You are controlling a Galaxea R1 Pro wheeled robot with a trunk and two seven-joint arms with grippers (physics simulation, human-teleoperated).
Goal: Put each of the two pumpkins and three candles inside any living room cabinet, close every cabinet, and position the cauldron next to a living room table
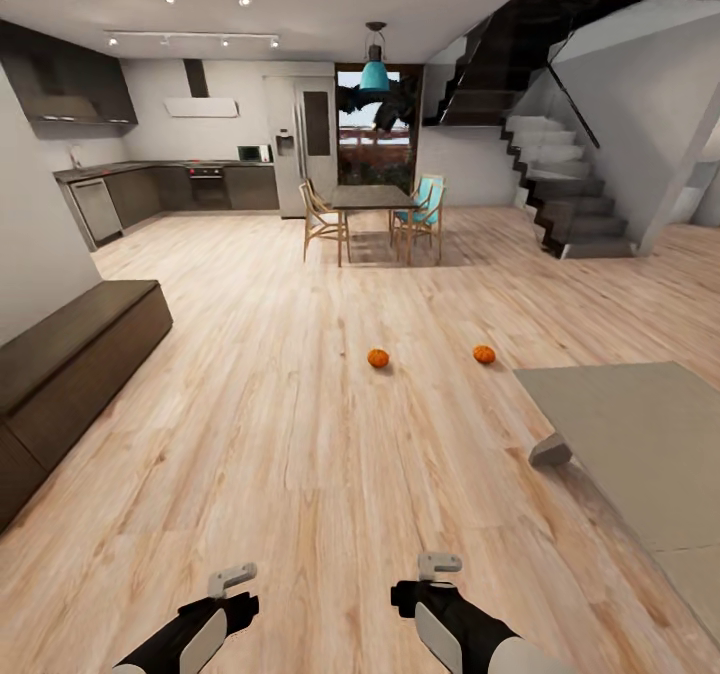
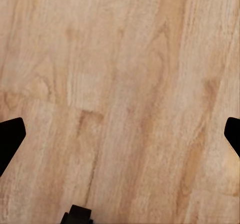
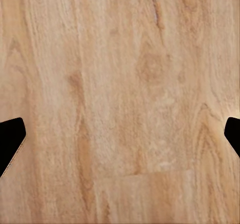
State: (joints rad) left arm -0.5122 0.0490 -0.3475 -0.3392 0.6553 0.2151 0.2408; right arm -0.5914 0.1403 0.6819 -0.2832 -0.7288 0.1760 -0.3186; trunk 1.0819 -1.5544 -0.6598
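Note:
Two small orange pumpkins lie on the wood floor ahead, one (image 1: 378,357) near the middle and one (image 1: 484,354) to its right, by the low table's far corner. The long low dark-brown cabinet (image 1: 70,354) stands along the left wall, and its fronts look shut. My left gripper (image 1: 232,579) and right gripper (image 1: 438,562) hang low in the foreground, well short of the pumpkins. Both wrist views look down at bare floor between wide-apart black fingertips (image 2: 10,139) (image 3: 10,139), so both grippers are open and hold nothing. The candles and the cauldron are out of view.
A grey-beige low table with a grey leg stands at right. Farther back stand a dining table (image 1: 372,197) with chairs, the grey kitchen units (image 1: 150,189) and a staircase (image 1: 560,174).

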